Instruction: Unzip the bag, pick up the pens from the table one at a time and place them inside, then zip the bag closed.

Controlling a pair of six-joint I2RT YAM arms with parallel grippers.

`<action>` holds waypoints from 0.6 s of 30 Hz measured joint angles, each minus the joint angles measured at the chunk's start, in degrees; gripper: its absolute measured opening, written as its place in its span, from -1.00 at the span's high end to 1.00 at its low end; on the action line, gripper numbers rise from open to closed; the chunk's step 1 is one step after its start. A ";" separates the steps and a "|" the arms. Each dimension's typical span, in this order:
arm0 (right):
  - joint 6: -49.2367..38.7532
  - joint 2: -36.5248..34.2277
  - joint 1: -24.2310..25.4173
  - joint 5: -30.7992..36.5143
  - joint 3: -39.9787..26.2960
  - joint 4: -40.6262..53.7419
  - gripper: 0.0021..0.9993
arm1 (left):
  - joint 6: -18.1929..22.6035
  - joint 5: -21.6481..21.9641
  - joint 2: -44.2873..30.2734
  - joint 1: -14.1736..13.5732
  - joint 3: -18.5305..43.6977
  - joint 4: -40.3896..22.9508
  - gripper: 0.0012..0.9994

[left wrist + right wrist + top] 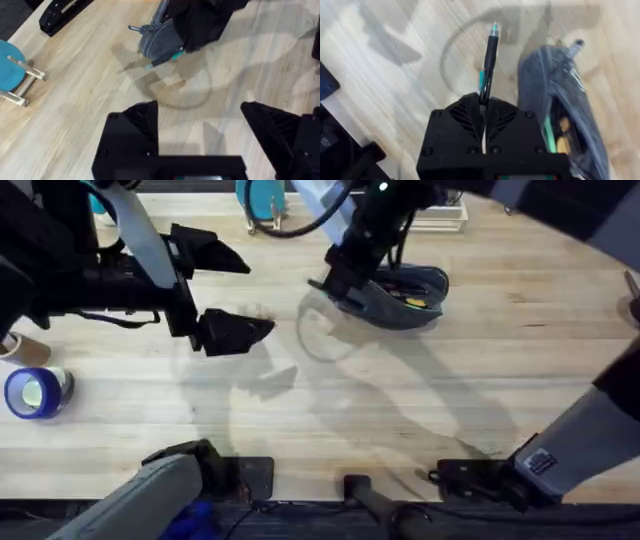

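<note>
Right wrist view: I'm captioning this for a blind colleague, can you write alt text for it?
The right gripper, jaws shut on a slim dark pen, holds it over the light wooden table beside the open grey bag. The pen's teal-tipped end points away from the camera. Yellow and green items show inside the bag's unzipped opening.

Left tool (240, 292) gapes wide; right tool (483, 102) is clamped tight.

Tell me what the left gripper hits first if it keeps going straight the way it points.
Probably bare table first. The left gripper is open and angled down at empty wood; the bag with the right gripper and its pen lies farther along. Depth is hard to judge.
</note>
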State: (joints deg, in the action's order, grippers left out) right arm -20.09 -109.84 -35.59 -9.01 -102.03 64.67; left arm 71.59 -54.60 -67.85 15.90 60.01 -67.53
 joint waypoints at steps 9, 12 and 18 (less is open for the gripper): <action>-2.35 6.39 3.34 4.88 -0.47 5.29 0.94 | 0.00 -0.01 0.00 0.00 0.00 0.04 -0.99; -4.19 7.51 4.84 5.44 -0.58 6.40 0.94 | 0.02 -0.01 0.00 0.00 0.00 0.07 -0.99; -9.68 9.96 8.27 6.05 -0.58 8.66 0.94 | 0.00 -0.01 0.00 0.00 0.00 0.07 -0.99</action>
State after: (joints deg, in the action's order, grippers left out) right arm -29.78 -99.88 -27.32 -2.96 -102.61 73.33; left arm 71.59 -54.61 -67.85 15.90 60.01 -67.46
